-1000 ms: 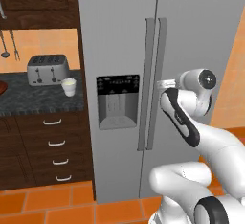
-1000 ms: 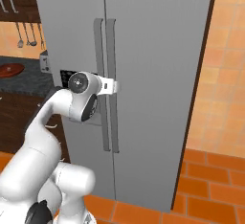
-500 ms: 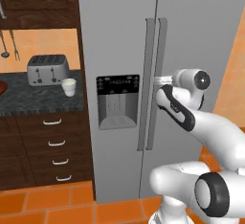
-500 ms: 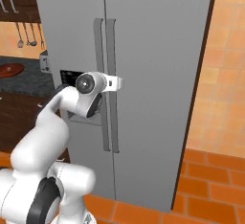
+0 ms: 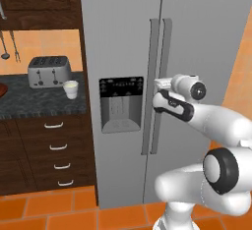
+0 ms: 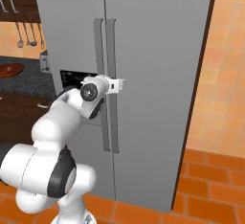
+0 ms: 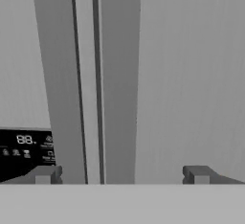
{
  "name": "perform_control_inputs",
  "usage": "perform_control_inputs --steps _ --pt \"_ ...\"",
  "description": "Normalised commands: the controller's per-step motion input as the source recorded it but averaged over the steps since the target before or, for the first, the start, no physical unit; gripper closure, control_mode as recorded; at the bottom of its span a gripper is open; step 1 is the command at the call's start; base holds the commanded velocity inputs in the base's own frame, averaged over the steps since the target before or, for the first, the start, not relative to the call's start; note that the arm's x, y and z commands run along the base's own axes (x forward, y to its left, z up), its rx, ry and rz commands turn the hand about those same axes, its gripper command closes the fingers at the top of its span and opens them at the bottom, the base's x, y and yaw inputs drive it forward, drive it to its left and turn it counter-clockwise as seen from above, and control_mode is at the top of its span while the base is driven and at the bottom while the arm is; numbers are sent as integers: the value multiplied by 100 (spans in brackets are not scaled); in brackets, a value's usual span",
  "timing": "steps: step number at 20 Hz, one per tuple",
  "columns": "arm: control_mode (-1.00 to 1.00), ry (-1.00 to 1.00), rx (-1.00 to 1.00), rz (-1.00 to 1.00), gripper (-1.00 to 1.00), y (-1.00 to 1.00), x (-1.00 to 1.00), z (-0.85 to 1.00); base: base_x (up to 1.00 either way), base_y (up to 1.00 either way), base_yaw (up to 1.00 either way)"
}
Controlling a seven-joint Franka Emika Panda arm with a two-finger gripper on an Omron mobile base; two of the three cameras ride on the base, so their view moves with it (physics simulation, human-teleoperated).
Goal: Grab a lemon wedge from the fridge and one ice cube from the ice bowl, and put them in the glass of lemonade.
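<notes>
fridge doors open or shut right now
Shut. Both doors of the fridge lie flush, their handles side by side with no gap showing. The open pincer is at the handles, gripping nothing.

The fridge (image 7: 191, 74) presents as grey door surface close ahead. Two long vertical handles (image 7: 91, 74) run side by side from the top edge downward, separated by a narrow dark seam. The black dispenser panel (image 7: 24, 151) sits at lower left, bearing pale digits and small markings too blurred to read. The end effector (image 7: 119, 175) has its fingers spread wide, one fingertip (image 7: 44, 174) low under the panel, the other at lower right, with both handles between them.
</notes>
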Motion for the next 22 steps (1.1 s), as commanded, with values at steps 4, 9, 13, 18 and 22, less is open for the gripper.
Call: perform_control_inputs --steps 4,9,13,18,22 --pt "-100 -3 0 2 -100 -24 36 -7 0 0 0" --pt "-100 -2 0 1 -100 3 20 0 0 0 0" --pt "-100 -4 0 0 -100 -4 34 0 0 0 0" --pt "-100 0 0 0 -100 0 33 0 0 0 0" --pt "-100 0 0 0 -100 0 33 0 0 0 0"
